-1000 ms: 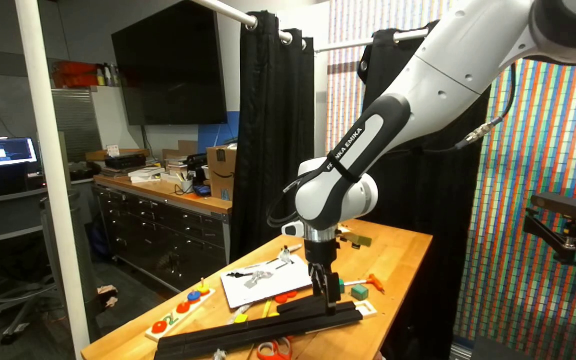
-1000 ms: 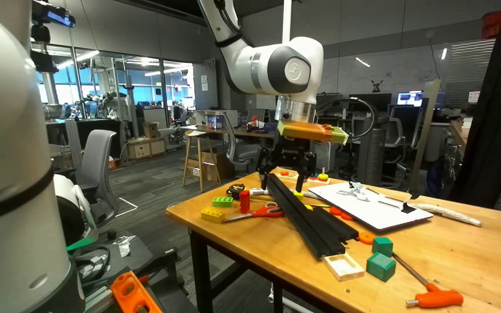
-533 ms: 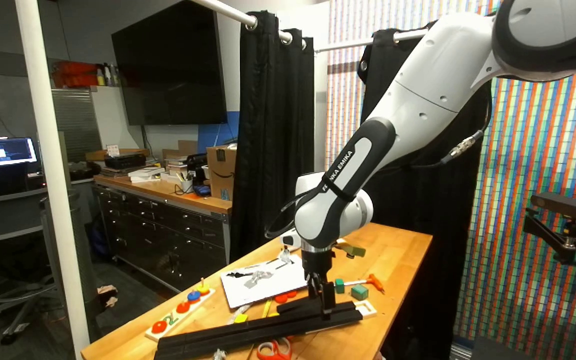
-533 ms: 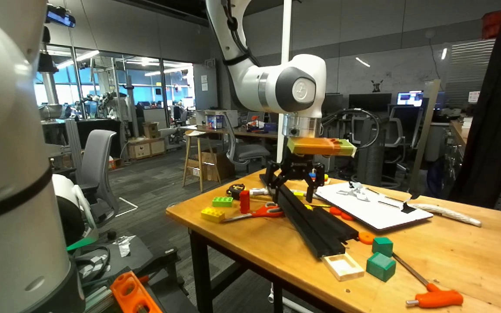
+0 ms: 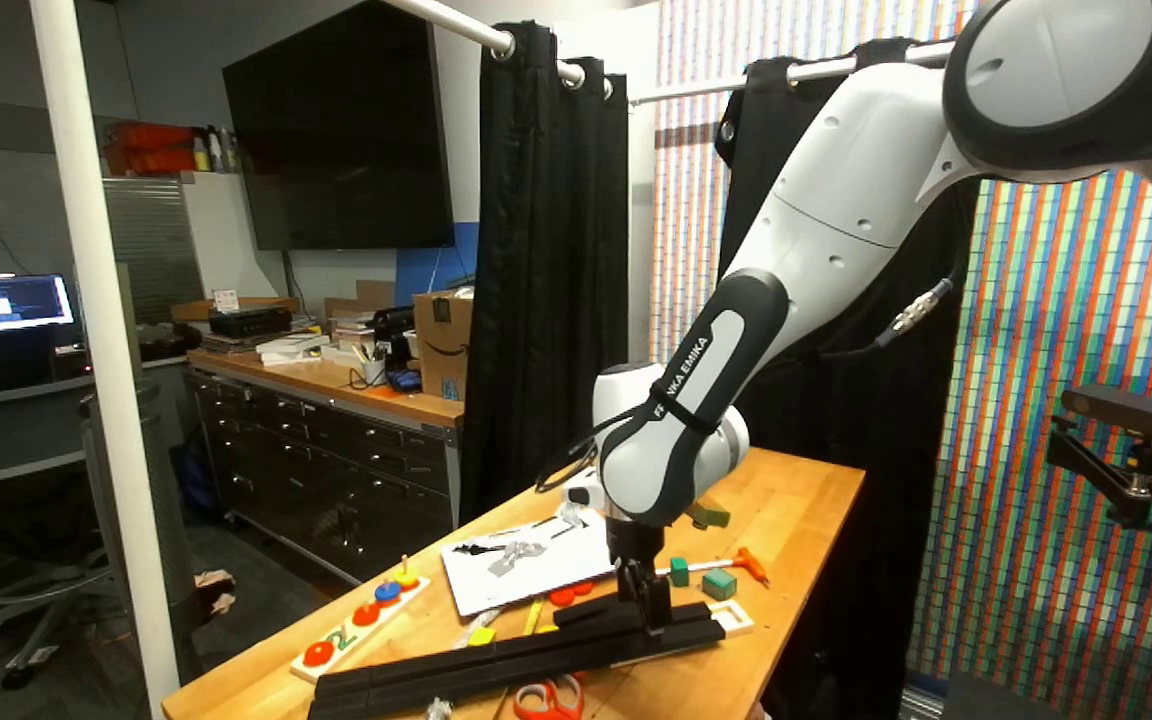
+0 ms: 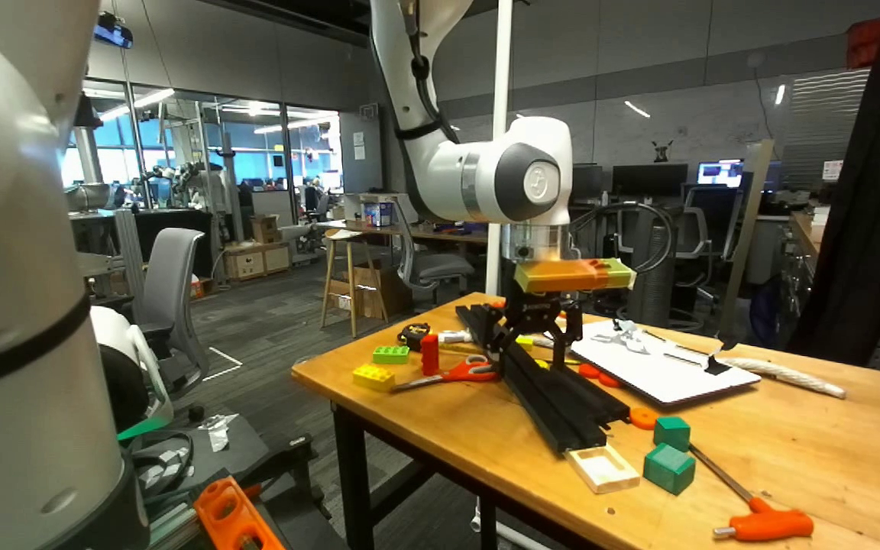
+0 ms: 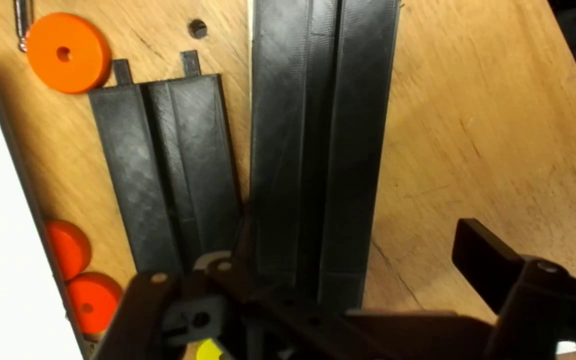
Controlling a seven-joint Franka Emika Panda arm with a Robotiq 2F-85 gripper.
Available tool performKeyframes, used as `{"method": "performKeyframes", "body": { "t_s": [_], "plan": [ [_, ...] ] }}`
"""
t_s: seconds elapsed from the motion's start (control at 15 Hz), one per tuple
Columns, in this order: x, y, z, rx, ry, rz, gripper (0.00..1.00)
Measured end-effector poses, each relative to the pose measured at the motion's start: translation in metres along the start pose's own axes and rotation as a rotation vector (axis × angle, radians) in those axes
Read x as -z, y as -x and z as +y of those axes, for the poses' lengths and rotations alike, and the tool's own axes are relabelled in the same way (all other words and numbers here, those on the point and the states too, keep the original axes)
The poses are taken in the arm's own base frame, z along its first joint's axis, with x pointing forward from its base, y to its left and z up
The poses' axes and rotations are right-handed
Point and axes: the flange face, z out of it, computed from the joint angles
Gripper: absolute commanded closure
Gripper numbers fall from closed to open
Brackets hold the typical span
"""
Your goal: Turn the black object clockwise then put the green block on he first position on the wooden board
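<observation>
"FRANKA EMIKA" lettering [image 5: 690, 366] on the white arm [image 5: 826, 185]; fingers [image 7: 485, 262] spread wide over the long, grooved black bar [image 7: 315, 150]

Tabletop [image 6: 448, 420] open left of black bar [image 6: 545, 411] in exterior view; scissors [image 6: 457, 373] obstruct beyond.

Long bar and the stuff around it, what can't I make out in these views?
Long bar: in an exterior view, one end clipped by the bottom edge; in the wrist view, cut by the top edge, lower part behind the fingers.
Short bar: wrist view, lower end behind the fingers.
Scissors: in an exterior view, blades cut off by the bottom edge.
Yellow piece: wrist view, mostly hidden.
</observation>
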Motion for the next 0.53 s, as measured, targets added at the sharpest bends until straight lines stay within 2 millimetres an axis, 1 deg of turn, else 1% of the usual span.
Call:
{"method": "performKeyframes", "body": {
  "t_s": [0.53],
  "plan": [
    [-0.018, 0.002, 0.003, -0.032, 0.009, -0.013, 0.00]
  ]
}}
